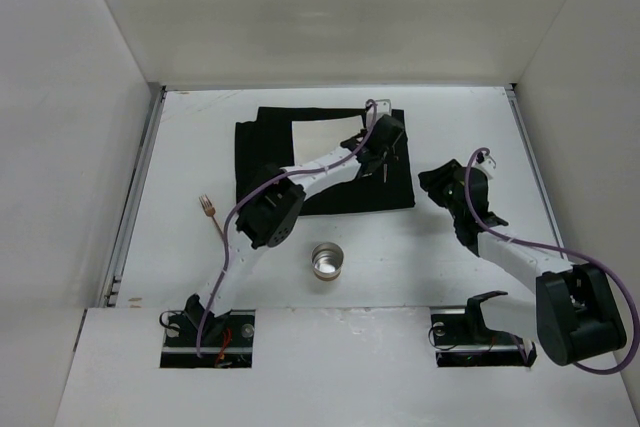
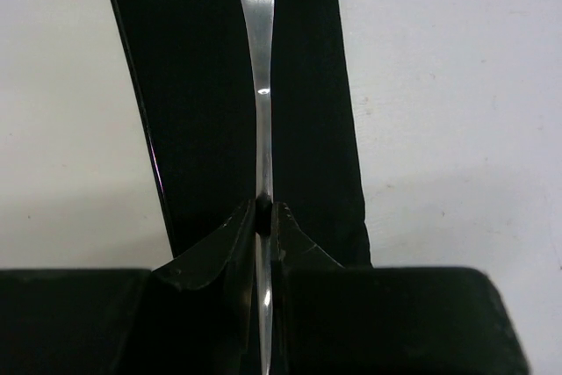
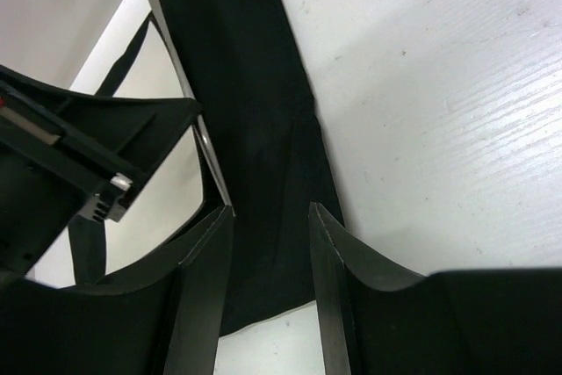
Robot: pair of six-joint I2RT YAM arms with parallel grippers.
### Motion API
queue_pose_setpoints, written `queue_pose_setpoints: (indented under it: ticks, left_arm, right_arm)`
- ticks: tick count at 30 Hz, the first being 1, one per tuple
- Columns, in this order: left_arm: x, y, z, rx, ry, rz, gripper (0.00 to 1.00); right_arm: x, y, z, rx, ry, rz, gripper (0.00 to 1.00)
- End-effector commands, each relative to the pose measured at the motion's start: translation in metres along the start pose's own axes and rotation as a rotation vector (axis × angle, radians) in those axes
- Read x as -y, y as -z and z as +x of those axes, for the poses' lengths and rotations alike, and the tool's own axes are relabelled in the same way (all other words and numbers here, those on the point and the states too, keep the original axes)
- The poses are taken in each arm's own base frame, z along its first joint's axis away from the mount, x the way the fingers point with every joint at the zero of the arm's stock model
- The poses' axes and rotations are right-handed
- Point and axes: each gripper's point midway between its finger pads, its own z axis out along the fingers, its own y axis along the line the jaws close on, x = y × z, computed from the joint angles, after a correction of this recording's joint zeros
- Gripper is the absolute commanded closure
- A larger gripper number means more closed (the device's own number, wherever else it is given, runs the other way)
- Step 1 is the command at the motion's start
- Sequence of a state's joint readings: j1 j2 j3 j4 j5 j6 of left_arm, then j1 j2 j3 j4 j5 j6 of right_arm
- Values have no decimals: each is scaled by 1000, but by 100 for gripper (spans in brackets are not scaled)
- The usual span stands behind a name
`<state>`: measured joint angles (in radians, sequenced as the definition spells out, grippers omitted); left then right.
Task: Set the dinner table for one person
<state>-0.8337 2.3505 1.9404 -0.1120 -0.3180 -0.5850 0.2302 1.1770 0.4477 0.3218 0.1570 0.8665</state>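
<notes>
The left fingers (image 2: 230,239) pinch a slim silver utensil (image 2: 261,85) over the right strip of the black mat (image 1: 265,142), far-centre on the white worktop (image 1: 420,247). Lower it flat, parallel to the mat's edge, then release; the right fingers (image 3: 332,270) hang open, empty, nearby.

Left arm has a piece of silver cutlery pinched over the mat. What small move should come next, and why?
Probably lower the left gripper slightly, lay the silver cutlery flat on the black mat, then open. The cutlery is pinched by its thin handle and lined up along the mat's right strip beside the white square. The right gripper is open, off to the side.
</notes>
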Motion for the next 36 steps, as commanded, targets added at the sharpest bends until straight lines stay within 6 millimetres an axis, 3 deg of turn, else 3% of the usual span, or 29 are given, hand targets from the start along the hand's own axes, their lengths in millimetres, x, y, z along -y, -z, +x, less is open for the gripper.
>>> queue_pose_setpoints:
  ticks: [1,9,13,17,20,25,30,32,34,36]
  left_arm:
    - [16,2,-16,36,72,35,96]
    - [14,-11,9,-2,117,24,94]
    - [11,-15,15,-17,129,20,87]
    - [10,-14,12,-12,135,20,78]
    - [13,-4,-4,26,132,27,74]
    - [31,31,-46,108,141,91,66]
    - [42,96,-107,255,178,206,60]
    - [33,127,-127,320,181,231,60]
    - [10,147,-134,362,188,204,60]
    - [-31,165,-131,387,199,130,60]
  right_arm:
    - [-14,1,-14,44,-19,-47,54]
    - [-13,1,-14,45,-17,-44,55]
    - [-12,-1,-10,31,-24,-46,55]
    - [-12,1,-14,48,-22,-42,55]
    - [-12,1,-14,43,-27,-49,55]
    - [-10,3,-17,60,-33,-44,55]
    - [-12,3,-18,68,-31,-47,55]
    - [-15,1,-16,58,-31,-63,55]
    - [-21,2,-14,52,-21,-80,55]
    - [-21,1,-12,54,-12,-79,55]
